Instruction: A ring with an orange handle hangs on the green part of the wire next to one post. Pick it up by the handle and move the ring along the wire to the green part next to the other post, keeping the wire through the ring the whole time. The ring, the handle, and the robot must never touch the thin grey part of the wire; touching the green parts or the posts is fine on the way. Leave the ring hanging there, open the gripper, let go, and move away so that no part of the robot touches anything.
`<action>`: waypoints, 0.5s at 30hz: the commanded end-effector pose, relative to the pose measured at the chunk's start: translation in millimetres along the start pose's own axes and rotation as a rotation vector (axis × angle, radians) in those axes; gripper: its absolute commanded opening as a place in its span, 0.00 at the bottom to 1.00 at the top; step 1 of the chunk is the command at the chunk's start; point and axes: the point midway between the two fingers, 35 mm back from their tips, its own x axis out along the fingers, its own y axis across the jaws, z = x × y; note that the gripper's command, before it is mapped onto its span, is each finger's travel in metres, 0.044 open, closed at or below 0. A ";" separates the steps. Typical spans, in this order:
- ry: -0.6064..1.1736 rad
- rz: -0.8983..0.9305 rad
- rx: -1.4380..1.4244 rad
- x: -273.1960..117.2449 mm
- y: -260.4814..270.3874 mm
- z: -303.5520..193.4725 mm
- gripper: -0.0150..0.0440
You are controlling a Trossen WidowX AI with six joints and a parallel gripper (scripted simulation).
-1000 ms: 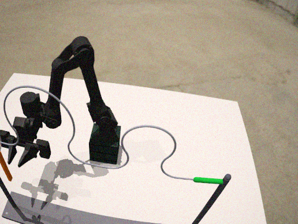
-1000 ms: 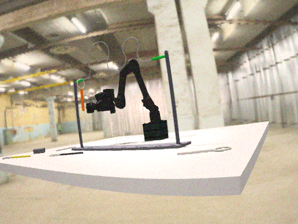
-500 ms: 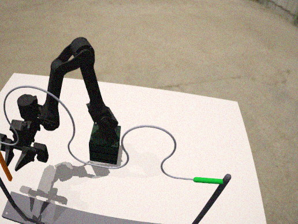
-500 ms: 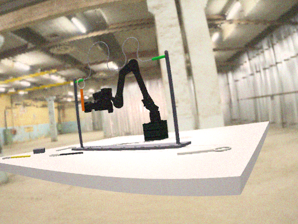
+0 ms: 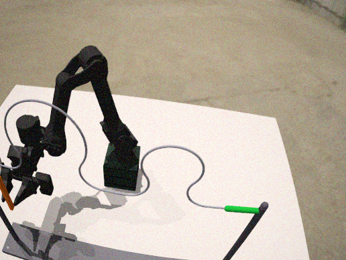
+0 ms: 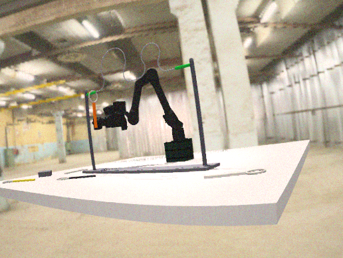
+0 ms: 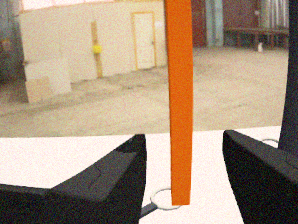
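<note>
The orange handle (image 5: 7, 194) (image 6: 95, 114) (image 7: 181, 100) hangs down from its ring (image 6: 97, 96), which is around the green part (image 6: 91, 93) of the wire beside the left post (image 6: 90, 136). My gripper (image 5: 9, 202) (image 6: 96, 125) (image 7: 184, 141) is open, at the handle's lower part. In the wrist view the handle stands between the two fingers, with a gap on each side. The grey wire (image 5: 86, 147) (image 6: 125, 63) winds across to the other green part (image 5: 242, 210) (image 6: 182, 66) at the right post (image 5: 246, 234) (image 6: 198, 113). The top view cuts off the ring.
The posts stand on a grey base (image 6: 151, 170). On the white table (image 6: 149, 196) lie a pale ring tool (image 6: 223, 174), a black-handled one (image 6: 82, 177), a yellow-handled one (image 6: 24, 180) and a dark block (image 6: 44, 173). A dark post (image 7: 291, 75) stands right of the fingers.
</note>
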 end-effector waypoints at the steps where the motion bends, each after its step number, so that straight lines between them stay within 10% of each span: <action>1: 0.002 -0.002 0.007 7.1 -1.2 -1.4 0.53; 15: 0.000 -0.002 0.007 29.7 0.6 -0.9 0.53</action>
